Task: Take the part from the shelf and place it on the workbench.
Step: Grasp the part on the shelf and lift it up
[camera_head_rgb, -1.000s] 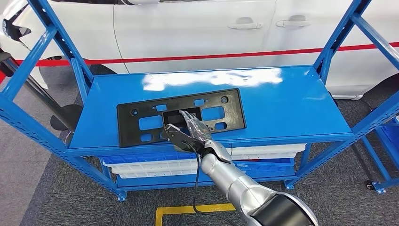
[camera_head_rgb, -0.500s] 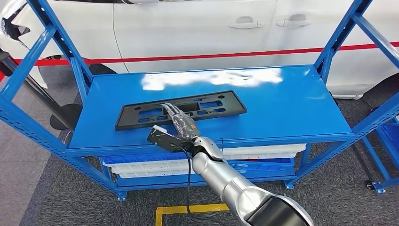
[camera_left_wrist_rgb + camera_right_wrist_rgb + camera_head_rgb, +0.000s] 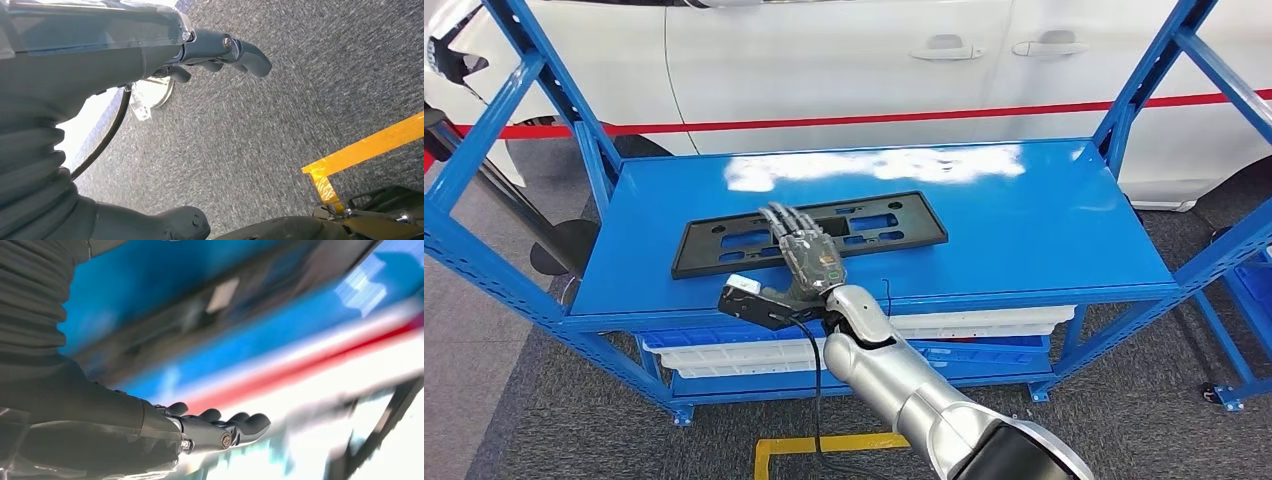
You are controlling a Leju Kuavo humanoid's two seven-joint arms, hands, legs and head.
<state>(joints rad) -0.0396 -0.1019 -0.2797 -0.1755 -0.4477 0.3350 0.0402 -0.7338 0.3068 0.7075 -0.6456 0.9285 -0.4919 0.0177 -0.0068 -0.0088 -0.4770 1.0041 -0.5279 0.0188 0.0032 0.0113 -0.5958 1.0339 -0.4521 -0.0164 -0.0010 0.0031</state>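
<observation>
Part [image 3: 809, 231], a flat black plate with cut-outs, lies on the blue shelf [image 3: 1024, 225], near its front edge and left of its middle. Right hand [image 3: 802, 255] reaches over that front edge, palm down, with the fingers [image 3: 782, 218] stretched forward and slightly spread; their tips overlap the part's middle, close to its far edge. Whether they press on it or float just above cannot be told; nothing is clasped in them. In the right wrist view the same fingers [image 3: 235, 426] lie straight and side by side, the blurred shelf and part beyond them. Left hand [image 3: 125, 50] hangs over grey carpet [image 3: 310, 80] beside a yellow floor line [image 3: 365, 147], its fingers [image 3: 250, 52] loosely bent and holding nothing. Behind the shelf stands a white car [image 3: 844, 60] with a red stripe.
</observation>
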